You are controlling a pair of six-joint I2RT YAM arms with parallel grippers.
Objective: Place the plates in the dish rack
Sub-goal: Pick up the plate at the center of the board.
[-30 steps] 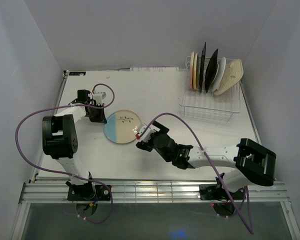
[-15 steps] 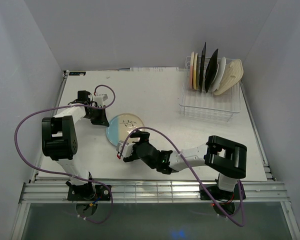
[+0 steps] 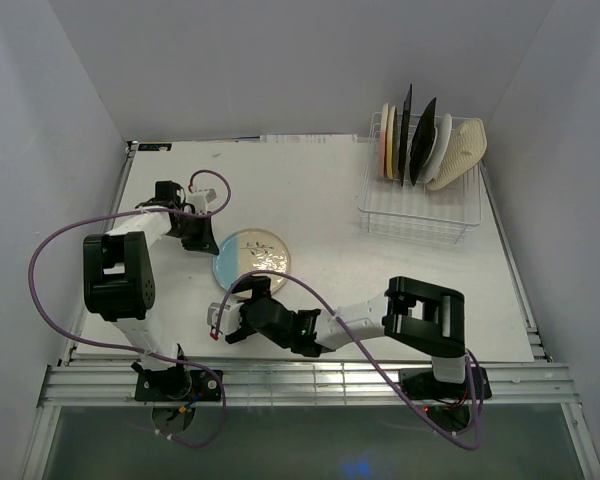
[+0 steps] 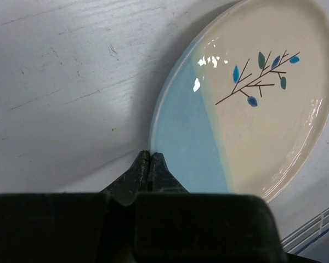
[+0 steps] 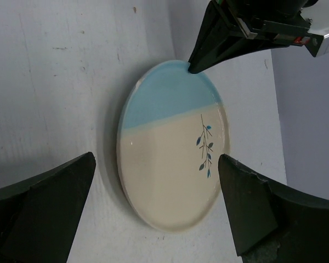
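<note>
From above, the blue-cream plate [image 3: 251, 257] sits on the surface [image 3: 330, 190] left of centre. Its blue side faces the left tool [image 3: 208, 240], and the dish rack [image 3: 420, 210] stands well apart at the far right.

In the left wrist view, that tool's fingers are pressed together, tips touching the blue rim. The plate's oval stretches up to the right and bears a dark twig with blue leaves.

In the right wrist view, the right tool [image 5: 159, 208] gapes wide, holding nothing, with the blue band on the plate's far side.

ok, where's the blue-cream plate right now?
Top view, left of centre on the table: the blue-cream plate has the shut left gripper at its blue rim and the open right gripper nearer the bases, far from the dish rack.
</note>
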